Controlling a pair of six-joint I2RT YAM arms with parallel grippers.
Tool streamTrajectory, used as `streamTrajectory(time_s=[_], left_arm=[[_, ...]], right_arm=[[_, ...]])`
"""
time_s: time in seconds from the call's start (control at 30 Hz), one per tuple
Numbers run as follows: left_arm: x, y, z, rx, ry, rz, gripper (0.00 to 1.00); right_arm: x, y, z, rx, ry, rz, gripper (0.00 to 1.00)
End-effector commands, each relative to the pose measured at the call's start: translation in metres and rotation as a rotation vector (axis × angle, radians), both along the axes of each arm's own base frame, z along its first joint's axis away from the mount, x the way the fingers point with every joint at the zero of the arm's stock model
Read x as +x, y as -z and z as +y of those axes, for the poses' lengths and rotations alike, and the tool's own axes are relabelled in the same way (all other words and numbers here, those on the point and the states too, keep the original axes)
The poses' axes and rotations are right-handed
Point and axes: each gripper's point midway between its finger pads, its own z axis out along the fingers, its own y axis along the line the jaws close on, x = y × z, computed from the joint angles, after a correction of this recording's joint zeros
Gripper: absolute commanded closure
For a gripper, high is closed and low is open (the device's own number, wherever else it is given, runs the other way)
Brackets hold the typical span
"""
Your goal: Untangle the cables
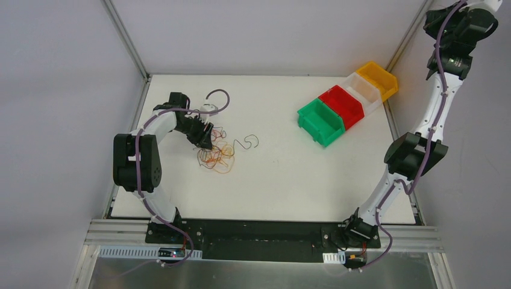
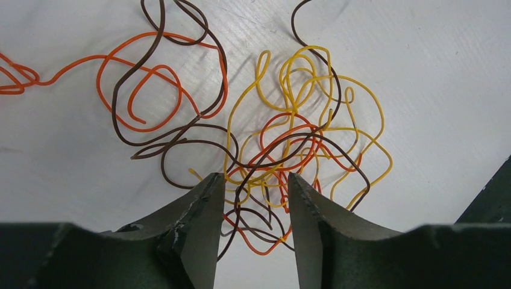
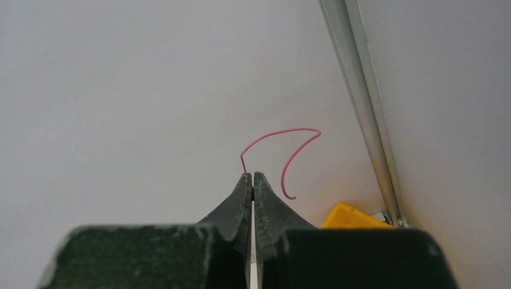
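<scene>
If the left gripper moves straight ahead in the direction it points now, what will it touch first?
Most likely the cables: the open left gripper points down at the tangled yellow, red and brown strands between its fingers. The table lies right beneath them.

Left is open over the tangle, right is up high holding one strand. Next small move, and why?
Probably close the left gripper. It is open and straddles brown, red and yellow strands at the near edge of the cables, so a grip there should catch them. The right gripper is shut on a pink wire, raised far from the pile, so it seems out of the way.
</scene>
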Motion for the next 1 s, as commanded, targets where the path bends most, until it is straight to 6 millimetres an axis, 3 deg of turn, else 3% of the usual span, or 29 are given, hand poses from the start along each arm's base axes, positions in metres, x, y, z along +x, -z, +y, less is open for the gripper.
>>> streamTrajectory(time_s=[0.0, 0.17, 0.4, 0.73, 0.97], left_arm=[[0.005, -0.015, -0.01, -0.041, -0.013, 0.004, 0.53], [0.004, -0.023, -0.013, -0.061, -0.038, 0.007, 0.49], [0.0, -0.03, -0.012, -0.059, -0.064, 0.003, 0.48], [0.0, -0.033, -0.007, -0.032, -0.103, 0.001, 0.48], [-0.005, -0.033, -0.005, -0.022, -0.116, 0.004, 0.48]], right_arm=[[-0.002, -0.053, -0.012, -0.125, 0.07, -0.193, 1.0], [0.014, -0.04, -0.022, -0.153, 0.091, -0.2, 1.0], [0.036, -0.018, -0.02, -0.145, 0.083, -0.18, 1.0], [0.076, 0.064, -0.043, -0.164, 0.113, -0.054, 1.0], [0.088, 0.095, -0.049, -0.174, 0.113, 0.0, 1.0]])
